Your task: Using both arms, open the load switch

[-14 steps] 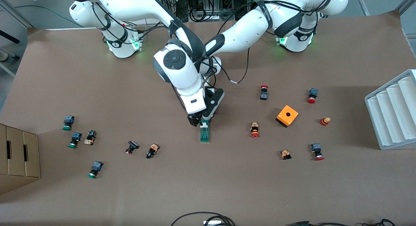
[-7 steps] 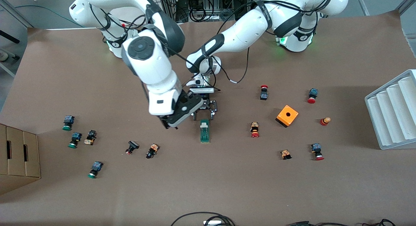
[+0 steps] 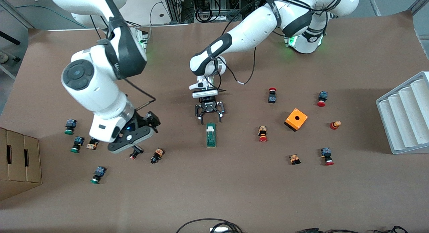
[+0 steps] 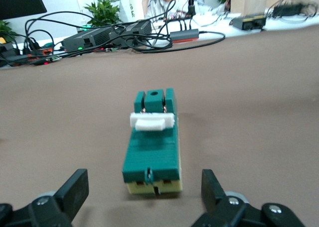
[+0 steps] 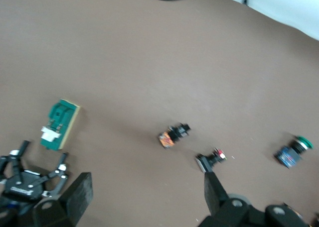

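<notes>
Two white arms [image 3: 100,89] reach over the brown table [image 3: 214,192], and neither one holds anything. The load switch [image 3: 210,135], a narrow dark-green block with a white sliding piece at the end toward the robots' bases, lies flat near the middle of the table, well away from every edge. The left gripper [image 3: 209,118] sits low just beside that end of the switch, its fingers spread wide and clear of the block. In the left wrist view the switch [image 4: 152,142] lies lengthwise in front of the gap between the two black fingertips [image 4: 75,187], touching neither. The right gripper [image 3: 129,142] hangs over the table toward the right arm's end, above a few small push buttons [image 3: 136,151], with its fingers spread as well; the right wrist view shows its fingertips [image 5: 82,189] apart and bare table between them. An orange cube [image 3: 296,119] with a hole stands toward the left arm's end, among more red-capped buttons [image 3: 262,133]. A white ridged tray [image 3: 407,114] rests at that end's edge, and a cardboard box [image 3: 18,162] at the edge by the right arm's end.
</notes>
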